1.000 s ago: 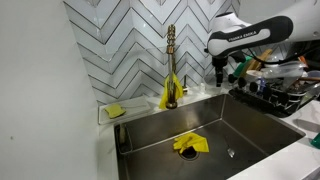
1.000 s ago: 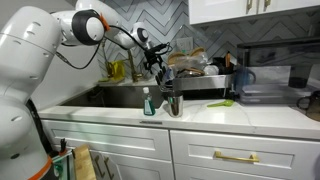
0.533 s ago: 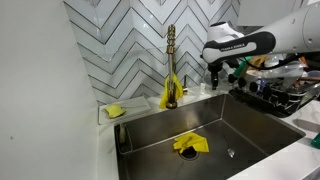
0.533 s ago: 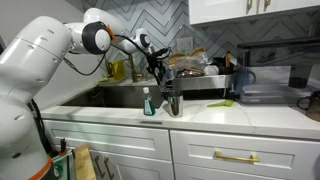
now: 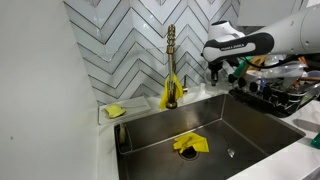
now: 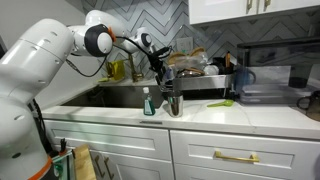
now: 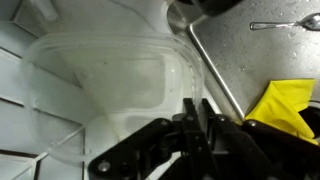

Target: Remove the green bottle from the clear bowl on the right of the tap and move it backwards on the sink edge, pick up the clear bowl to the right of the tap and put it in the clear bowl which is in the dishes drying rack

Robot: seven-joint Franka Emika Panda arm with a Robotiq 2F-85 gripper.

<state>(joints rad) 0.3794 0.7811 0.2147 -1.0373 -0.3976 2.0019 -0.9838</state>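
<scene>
In the wrist view the clear bowl (image 7: 115,85) fills the frame, standing on the white sink edge beside the steel basin. My gripper (image 7: 188,106) is shut on the bowl's thin rim, with one finger inside the wall and one outside. In both exterior views the gripper (image 5: 214,80) (image 6: 157,68) points down at the sink edge to the right of the tap (image 5: 171,55). The bowl itself is hard to make out there. The green bottle (image 5: 240,66) shows on the front counter. The dishes drying rack (image 5: 278,97) stands further right, and the bowl inside it is not distinguishable.
A yellow cloth (image 5: 190,144) (image 7: 288,104) lies on the sink floor. A yellow sponge (image 5: 115,110) sits on the back ledge to the left. On the front counter are the green bottle (image 6: 148,101) and a utensil cup (image 6: 173,102). The rack is crowded with dishes.
The arm came down and slightly toward the tap, and is still moving. The jaws went from wide open to shut on the bowl's rim.
</scene>
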